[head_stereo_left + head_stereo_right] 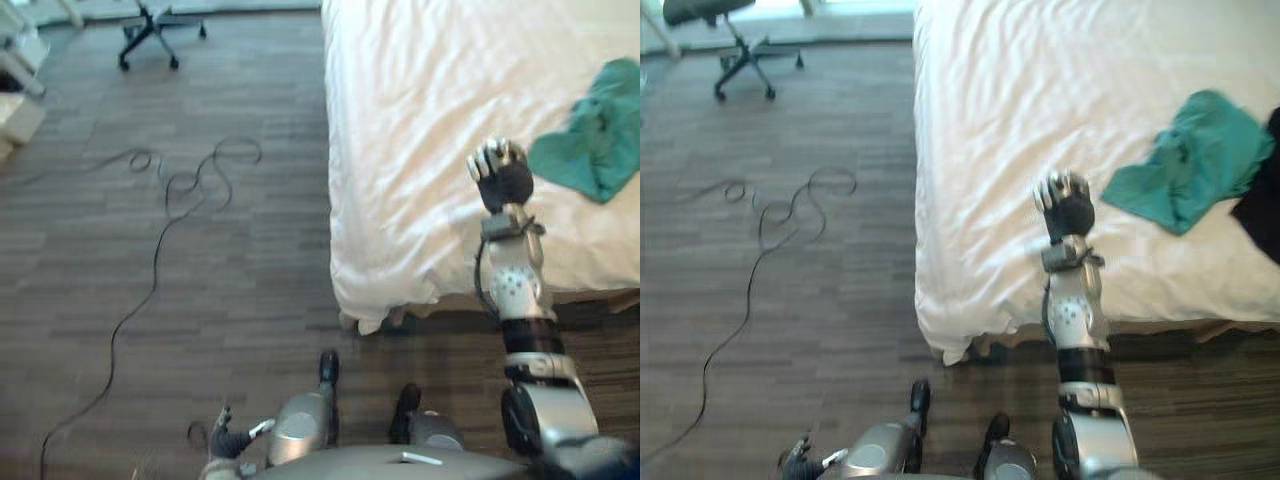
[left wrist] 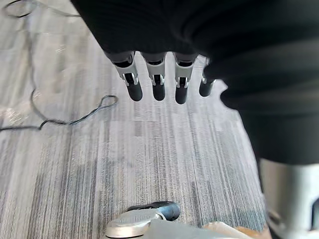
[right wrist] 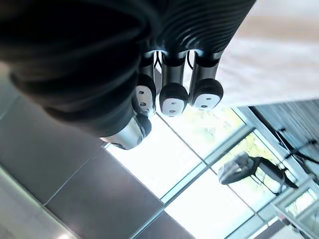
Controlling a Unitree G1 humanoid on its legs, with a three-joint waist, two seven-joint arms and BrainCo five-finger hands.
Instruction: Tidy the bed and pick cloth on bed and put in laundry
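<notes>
A crumpled teal cloth (image 1: 598,140) (image 1: 1192,160) lies on the white bed (image 1: 420,110) near its right side. A dark cloth (image 1: 1262,205) lies just beyond it at the view's edge. My right hand (image 1: 500,176) (image 1: 1068,210) is raised over the bed's near part, left of the teal cloth and apart from it. Its fingers (image 3: 172,97) are curled and hold nothing. My left hand (image 1: 229,440) hangs low over the wooden floor by my side, and its fingers (image 2: 158,82) hang relaxed with nothing in them.
The bed's near corner (image 1: 365,310) stands close in front of me, the sheet hanging over its edge. An office chair (image 1: 150,35) stands on the floor at the far left, and white furniture (image 1: 20,85) sits at the left edge.
</notes>
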